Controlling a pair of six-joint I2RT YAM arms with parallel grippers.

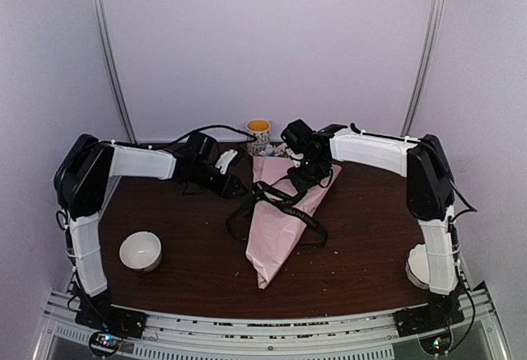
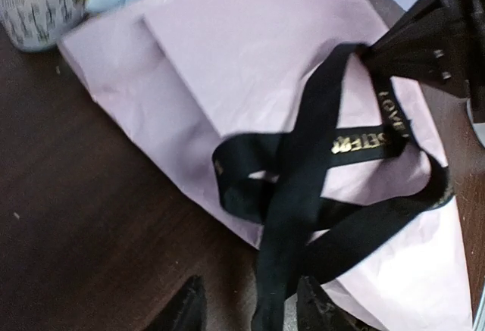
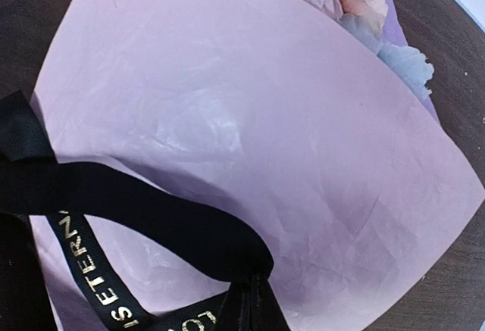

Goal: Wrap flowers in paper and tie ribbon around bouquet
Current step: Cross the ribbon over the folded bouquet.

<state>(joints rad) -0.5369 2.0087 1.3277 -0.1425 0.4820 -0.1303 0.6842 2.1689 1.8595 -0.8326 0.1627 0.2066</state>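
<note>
Pink paper (image 2: 250,66), gold-lettered black ribbon (image 2: 303,164)

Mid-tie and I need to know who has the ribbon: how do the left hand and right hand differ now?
Grip: the left hand has its fingers apart, the ribbon passing loose between them; the right hand is shut on the ribbon. Place: the left hand is over bare table beside the bouquet; the right hand is above its pink paper. Both are at the same ribbon.
</note>
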